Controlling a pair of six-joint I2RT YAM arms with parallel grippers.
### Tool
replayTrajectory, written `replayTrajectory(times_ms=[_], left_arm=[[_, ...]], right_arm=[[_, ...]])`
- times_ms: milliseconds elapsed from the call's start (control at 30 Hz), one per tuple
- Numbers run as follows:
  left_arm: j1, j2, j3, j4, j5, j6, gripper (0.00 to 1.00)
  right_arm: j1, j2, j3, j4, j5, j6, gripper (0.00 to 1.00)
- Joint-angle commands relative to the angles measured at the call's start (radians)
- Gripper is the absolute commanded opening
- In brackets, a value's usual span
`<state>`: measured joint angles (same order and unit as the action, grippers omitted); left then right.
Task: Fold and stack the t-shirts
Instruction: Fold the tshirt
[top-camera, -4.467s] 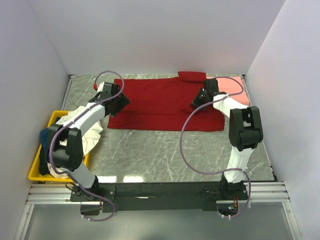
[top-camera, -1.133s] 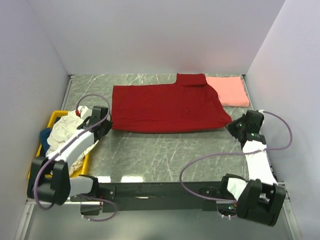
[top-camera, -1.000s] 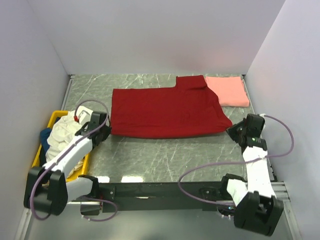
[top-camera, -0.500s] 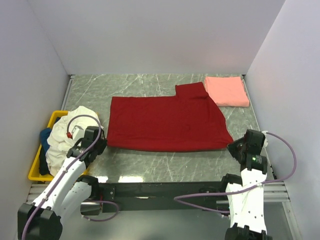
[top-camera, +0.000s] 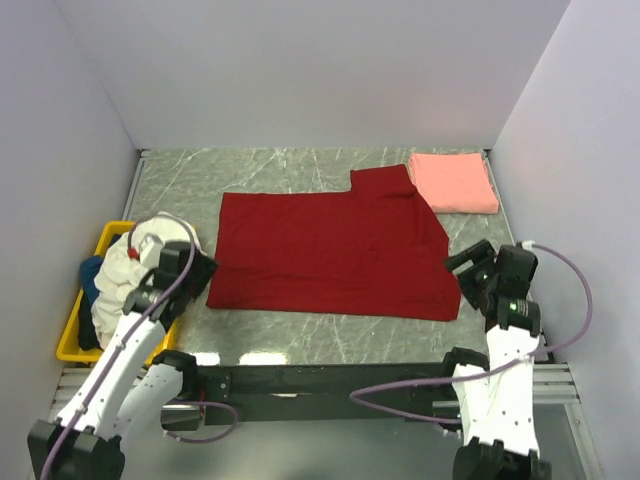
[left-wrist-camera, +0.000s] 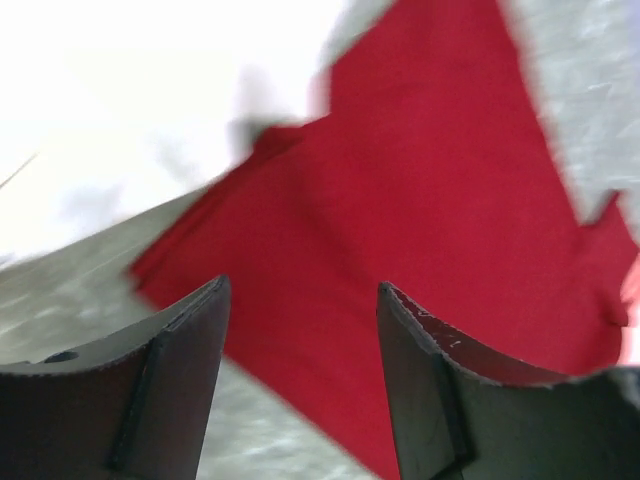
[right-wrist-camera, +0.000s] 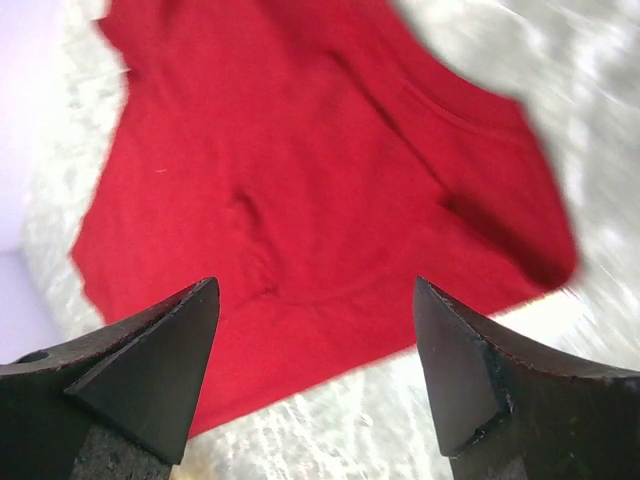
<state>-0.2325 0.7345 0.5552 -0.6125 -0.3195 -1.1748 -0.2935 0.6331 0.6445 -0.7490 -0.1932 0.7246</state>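
The dark red t-shirt (top-camera: 330, 250) lies spread flat across the middle of the marble table, one sleeve (top-camera: 385, 180) pointing to the back. A salmon-pink t-shirt (top-camera: 455, 182) sits folded at the back right. My left gripper (top-camera: 196, 270) hovers open at the red shirt's near left corner. In the left wrist view the left gripper (left-wrist-camera: 302, 283) has red cloth (left-wrist-camera: 420, 190) and grey marble below it. My right gripper (top-camera: 463, 275) stands open by the near right corner. The right gripper (right-wrist-camera: 314, 281) is empty over the hem (right-wrist-camera: 300, 340).
A yellow bin (top-camera: 72, 345) at the left edge holds a cream-white shirt (top-camera: 125, 275) heaped over a blue one (top-camera: 90, 275). White walls close in the back and both sides. A black rail (top-camera: 330, 380) runs along the near edge.
Both grippers have opened and let go of the red shirt's near corners. The shirt was dragged toward the near edge and now lies flat.
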Motion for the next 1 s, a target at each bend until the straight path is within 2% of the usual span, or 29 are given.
replayTrajectory(times_ms=[0, 67, 100, 167, 200, 267, 300, 467, 667, 800, 967], left_arm=[[-0.002, 0.159, 0.190, 0.076, -0.023, 0.112, 0.65], [-0.002, 0.259, 0.310, 0.103, -0.035, 0.129, 0.64], [-0.002, 0.363, 0.346, 0.118, -0.035, 0.144, 0.63], [-0.002, 0.471, 0.466, 0.135, -0.044, 0.164, 0.62], [-0.002, 0.582, 0.561, 0.128, -0.053, 0.170, 0.60], [-0.002, 0.693, 0.662, 0.100, -0.082, 0.197, 0.58], [-0.002, 0.792, 0.755, 0.080, -0.092, 0.208, 0.57], [0.007, 1.067, 0.983, 0.043, -0.104, 0.270, 0.51], [0.016, 1.299, 1.215, 0.007, -0.124, 0.337, 0.50], [0.021, 1.396, 1.310, -0.013, -0.151, 0.360, 0.49], [0.032, 1.486, 1.359, -0.007, -0.164, 0.371, 0.48]], right_arm=[[0.007, 0.101, 0.064, 0.247, -0.127, -0.045, 0.84], [0.023, 0.216, 0.119, 0.311, -0.117, -0.048, 0.84], [0.046, 0.258, 0.141, 0.329, -0.109, -0.042, 0.82], [0.079, 0.388, 0.217, 0.381, -0.083, -0.044, 0.81], [0.121, 0.478, 0.283, 0.398, -0.046, -0.053, 0.79], [0.172, 0.583, 0.375, 0.392, 0.007, -0.080, 0.78], [0.216, 0.687, 0.479, 0.386, 0.055, -0.120, 0.78], [0.277, 0.985, 0.792, 0.332, 0.104, -0.203, 0.70], [0.315, 1.412, 1.287, 0.203, 0.138, -0.270, 0.62], [0.323, 1.597, 1.495, 0.163, 0.140, -0.297, 0.61], [0.335, 1.757, 1.650, 0.171, 0.106, -0.344, 0.60]])
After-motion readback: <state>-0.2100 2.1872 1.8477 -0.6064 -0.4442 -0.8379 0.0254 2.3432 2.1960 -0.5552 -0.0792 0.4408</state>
